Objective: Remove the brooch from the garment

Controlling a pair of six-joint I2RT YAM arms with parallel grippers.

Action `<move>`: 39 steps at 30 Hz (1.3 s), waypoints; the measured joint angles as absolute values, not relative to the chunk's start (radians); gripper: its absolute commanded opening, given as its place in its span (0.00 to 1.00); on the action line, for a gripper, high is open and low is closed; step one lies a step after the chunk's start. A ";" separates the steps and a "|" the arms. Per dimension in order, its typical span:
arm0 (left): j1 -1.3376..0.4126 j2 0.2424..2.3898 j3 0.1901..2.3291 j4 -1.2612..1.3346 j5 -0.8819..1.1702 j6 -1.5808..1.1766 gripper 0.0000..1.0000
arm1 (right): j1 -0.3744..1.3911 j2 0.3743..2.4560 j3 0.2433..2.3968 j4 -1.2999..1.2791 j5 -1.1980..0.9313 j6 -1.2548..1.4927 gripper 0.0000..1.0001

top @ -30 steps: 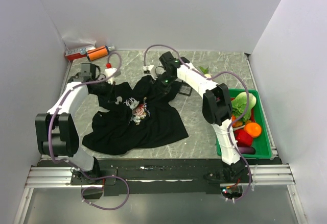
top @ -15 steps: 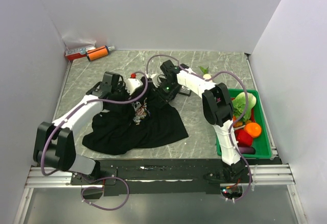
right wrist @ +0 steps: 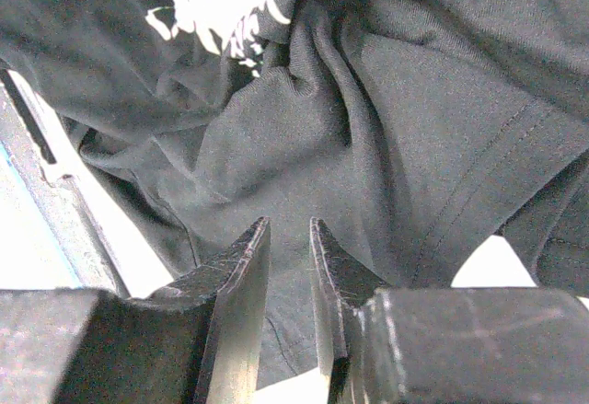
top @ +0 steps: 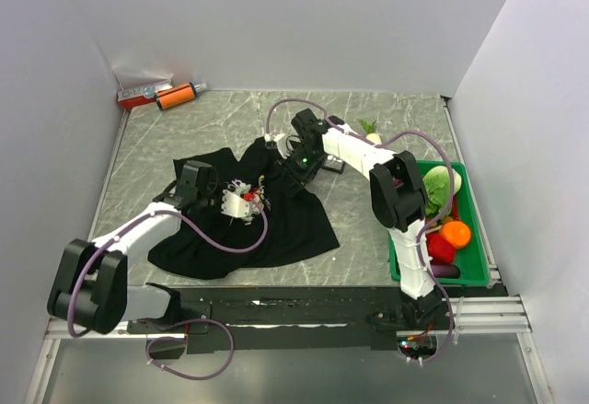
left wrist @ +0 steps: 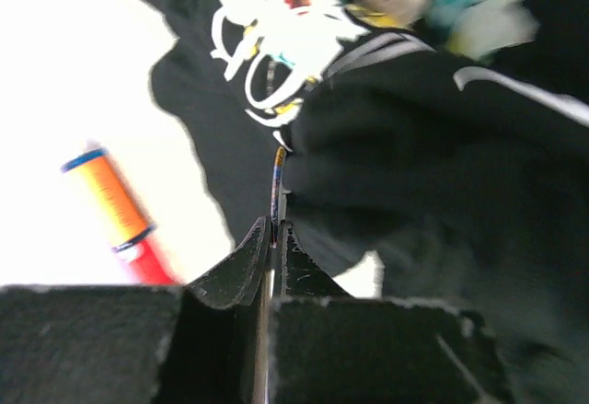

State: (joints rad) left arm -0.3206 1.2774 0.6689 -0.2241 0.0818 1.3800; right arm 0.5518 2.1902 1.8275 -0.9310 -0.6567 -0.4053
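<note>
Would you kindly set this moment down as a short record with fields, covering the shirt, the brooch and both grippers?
garment: black T-shirt, crumpled on the table
brooch: not made out in any view
left gripper: shut, beside the print
right gripper: narrowly open, over the shirt's far folds
surroundings: green tray at right, orange tube far left

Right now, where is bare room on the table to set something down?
Bare tabletop lies between the orange tube and the T-shirt, and between the shirt's hem and the green tray. Crowded: over the shirt, and inside the tray.
</note>
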 measured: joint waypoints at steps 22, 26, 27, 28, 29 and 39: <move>-0.266 1.599 0.908 0.086 -0.343 1.345 0.01 | 0.527 2.190 1.808 -0.927 -0.674 -0.390 0.32; -0.185 1.639 1.129 -0.229 -0.308 1.248 0.01 | 0.527 2.190 1.808 -0.928 -0.674 -0.389 0.32; -0.170 1.667 1.210 -0.296 -0.290 1.210 0.01 | 0.527 2.190 1.808 -0.927 -0.674 -0.389 0.32; -0.149 1.709 1.326 -0.394 -0.258 1.165 0.01 | 0.526 2.190 1.808 -0.927 -0.674 -0.389 0.32; -0.131 1.753 1.439 -0.481 -0.220 1.126 0.01 | 0.526 2.190 1.808 -0.928 -0.674 -0.389 0.32; -0.080 1.845 1.608 -0.911 -0.059 0.933 0.01 | 0.519 2.190 1.871 -0.917 -0.779 -0.376 0.43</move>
State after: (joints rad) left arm -0.0803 1.8450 1.6081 -0.9112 -0.0589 0.9333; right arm 0.5190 2.1902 1.8713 -0.9173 -0.7792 -0.3756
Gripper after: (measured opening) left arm 0.049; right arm 0.361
